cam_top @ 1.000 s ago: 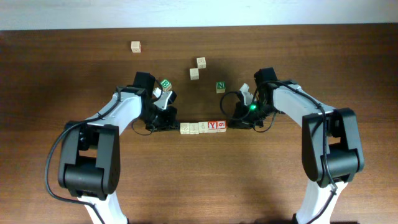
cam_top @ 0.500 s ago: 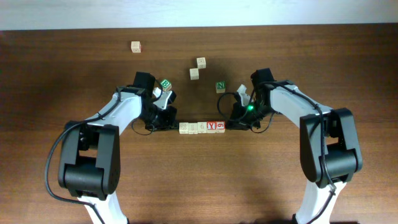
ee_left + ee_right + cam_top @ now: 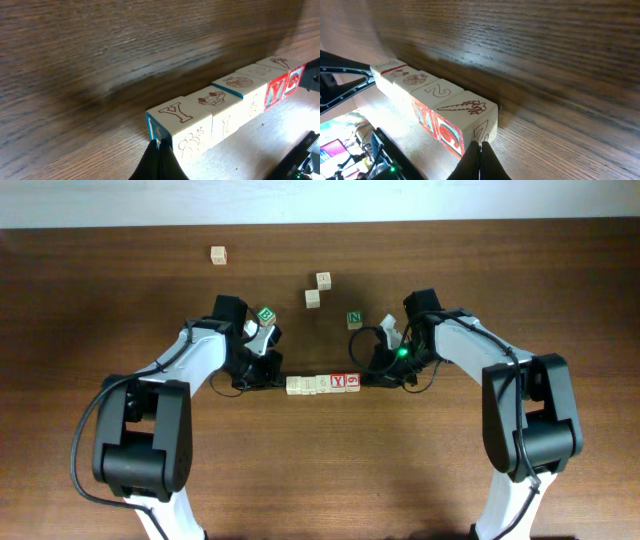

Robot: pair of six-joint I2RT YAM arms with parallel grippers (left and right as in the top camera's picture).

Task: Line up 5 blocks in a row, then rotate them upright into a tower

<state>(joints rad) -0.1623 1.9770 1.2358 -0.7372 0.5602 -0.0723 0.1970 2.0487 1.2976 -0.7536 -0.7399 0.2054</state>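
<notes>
Five pale wooden blocks (image 3: 323, 383) lie pressed together in a straight row at the table's middle; one shows a red Y face (image 3: 339, 382). My left gripper (image 3: 279, 378) is shut, its tip against the row's left end. The left wrist view shows that tip (image 3: 160, 148) touching the blue-edged end block (image 3: 186, 119), which has a Y on top. Also shut, my right gripper (image 3: 368, 377) presses the right end. In the right wrist view its tip (image 3: 481, 146) meets the end block (image 3: 466, 111), which bears a carrot, a red 9 and a 7.
A green B cube (image 3: 266, 315) sits just behind my left wrist and a green N cube (image 3: 354, 319) behind the row. Two tan cubes (image 3: 313, 298) (image 3: 323, 279) lie further back, another (image 3: 218, 255) at the far left.
The right gripper has edged left, and the whole row has slid a little leftward and back between the two shut tips. Both grippers stay shut.
</notes>
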